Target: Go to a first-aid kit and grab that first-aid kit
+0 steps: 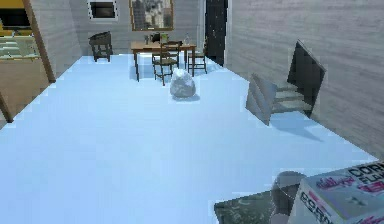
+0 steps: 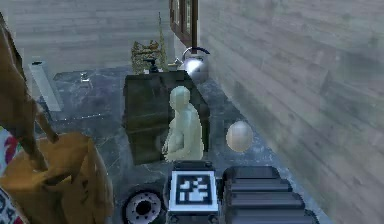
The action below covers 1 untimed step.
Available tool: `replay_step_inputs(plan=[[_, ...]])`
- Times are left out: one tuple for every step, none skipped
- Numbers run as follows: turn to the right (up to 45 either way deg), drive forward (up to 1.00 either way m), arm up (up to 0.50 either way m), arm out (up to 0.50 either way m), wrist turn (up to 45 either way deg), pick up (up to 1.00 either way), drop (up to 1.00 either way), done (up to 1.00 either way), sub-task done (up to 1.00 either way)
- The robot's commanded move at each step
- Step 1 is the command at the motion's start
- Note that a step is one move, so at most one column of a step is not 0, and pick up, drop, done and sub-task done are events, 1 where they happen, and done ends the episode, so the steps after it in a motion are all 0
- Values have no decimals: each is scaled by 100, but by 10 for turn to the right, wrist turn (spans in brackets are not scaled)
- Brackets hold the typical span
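A white box [image 1: 340, 195] with pink and dark print lies tilted in the forward view's bottom right corner. Its top and one side face show, and the picture's edge cuts it off. The words CORN FLAKES on it show that it is not the first-aid kit. In the arm side view a white patch with red and green blotches sits at the left edge, well left of the gripper [image 2: 143, 207], whose dark body shows low in the picture. Whether patch and box are one thing cannot be told.
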Motion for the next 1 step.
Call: replay_step_inputs(plan=[[0,0,0,18,0,0,0,0,0]])
